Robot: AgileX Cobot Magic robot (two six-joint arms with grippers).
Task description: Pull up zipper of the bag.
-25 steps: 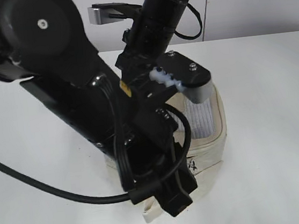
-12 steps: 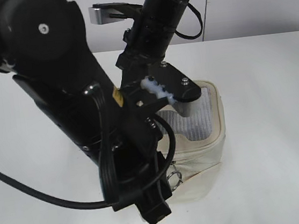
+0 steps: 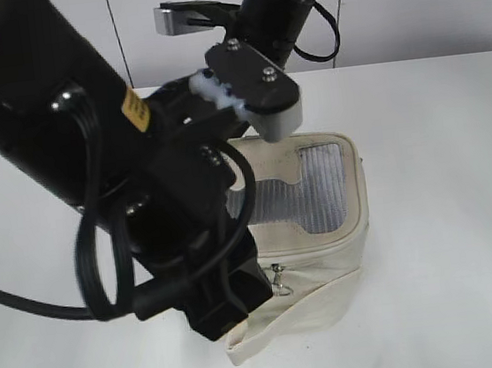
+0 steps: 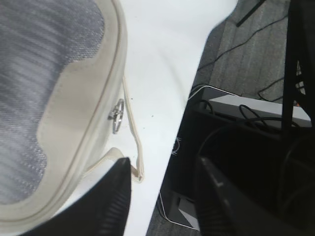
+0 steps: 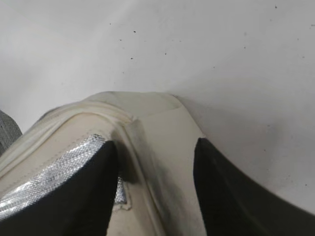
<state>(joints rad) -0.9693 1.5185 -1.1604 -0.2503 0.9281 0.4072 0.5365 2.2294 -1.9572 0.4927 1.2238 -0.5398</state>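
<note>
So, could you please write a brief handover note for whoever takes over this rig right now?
Left gripper: open, empty, hanging over the table beside the bag.
Right gripper: open, straddling a corner of the bag, clamped on nothing.
Bag sits on the table, mesh lid up, strap loose at its side. One silver zipper pull hangs free on the rim; neither gripper is on it.
Done: cannot tell how far the zipper is closed.
Left: grasp the pull and run it along the track.

Table (image 3: 445,215): white, matte, lightly speckled with dark flecks. Wall (image 3: 440,11): pale grey, plain, behind the table's far edge. Floor (image 4: 251,59): grey carpet beyond the table's edge, crossed by black cables (image 4: 246,115); dark equipment stood there.
</note>
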